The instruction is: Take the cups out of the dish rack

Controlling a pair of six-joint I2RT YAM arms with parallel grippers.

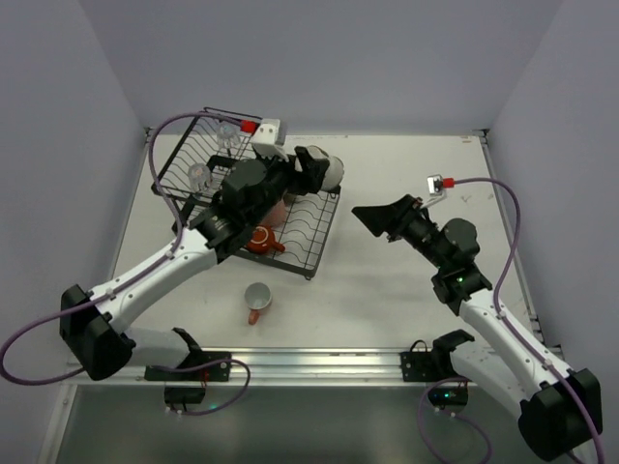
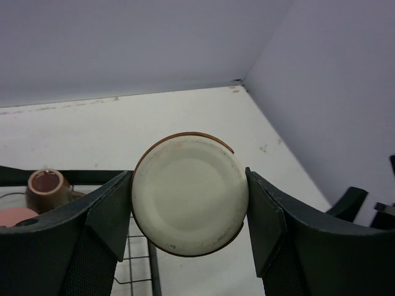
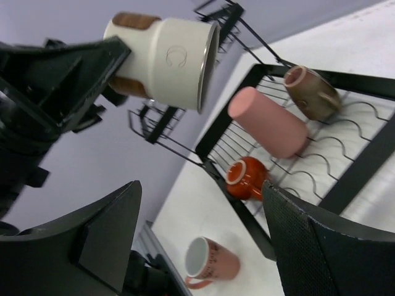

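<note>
**Item:** cream-and-brown cylindrical cup [image 2: 190, 196]. Gripped across its round sides by the left gripper [image 1: 311, 174], base towards the wrist, held up off the black wire dish rack [image 3: 358, 81]. This side grip probably leaves the mouth free for setting down.

**Left arm:** stretched forward over the rack.

**Below that gripper, lying in the rack:**
- tall salmon-pink tumbler [image 3: 268, 120]
- small brown cup [image 3: 311, 92]
- orange-red handled mug [image 3: 247, 177]

**Nearer the base:** pink handled mug [image 3: 210, 262], on the white table [image 1: 387, 290].

**Right gripper** [image 3: 200, 191]**:** jaws apart, empty, facing the held cup, arm bent.
</note>
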